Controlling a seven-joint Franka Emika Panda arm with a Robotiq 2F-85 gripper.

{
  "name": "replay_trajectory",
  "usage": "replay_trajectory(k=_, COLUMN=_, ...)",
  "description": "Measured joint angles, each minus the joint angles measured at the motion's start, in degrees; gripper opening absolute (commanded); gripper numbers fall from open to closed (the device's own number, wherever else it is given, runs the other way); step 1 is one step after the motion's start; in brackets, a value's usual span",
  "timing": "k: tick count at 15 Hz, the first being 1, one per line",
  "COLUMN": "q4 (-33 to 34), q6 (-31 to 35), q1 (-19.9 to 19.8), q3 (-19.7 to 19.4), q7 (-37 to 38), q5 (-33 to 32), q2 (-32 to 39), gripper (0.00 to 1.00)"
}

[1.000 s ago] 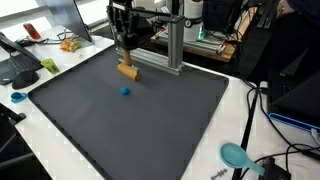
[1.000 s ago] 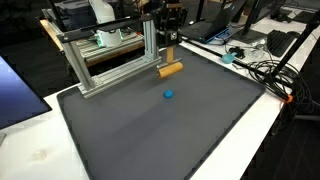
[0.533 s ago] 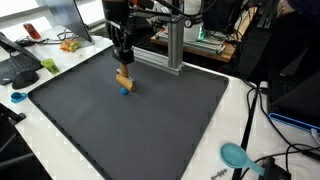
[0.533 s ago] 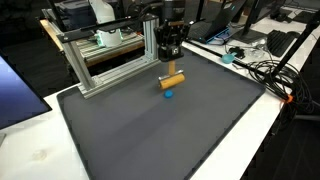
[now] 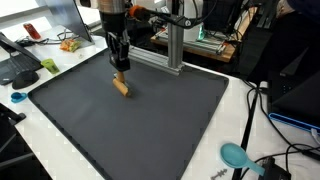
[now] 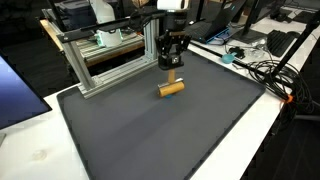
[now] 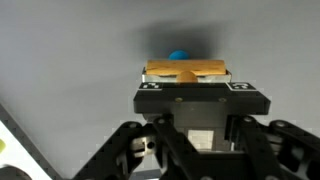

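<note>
Wrist view showed the tool (image 7: pixel 187 81) pinching a wooden roller (image 7: pixel 175 72), probably light, stiff and smooth, by its handle.

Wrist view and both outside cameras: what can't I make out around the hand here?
- The blue ball: the wrist view shows only a sliver past the wooden roller. In the first exterior view, the roller and the hand hide it; in the second, a bit shows just below the roller.
- The grip: in the wrist view, the hand's own body covers where it meets the roller.
- Roller and mat: too small in both exterior views to tell whether they are touching or apart.
</note>
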Motion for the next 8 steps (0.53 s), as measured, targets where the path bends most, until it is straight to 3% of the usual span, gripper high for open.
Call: replay_trajectory(k=8, q4=2.3, q6=-1.5, q1=2.2, q3=-1.6, q7=1.5, q5=-1.9, q2=2.2, gripper=0.23)
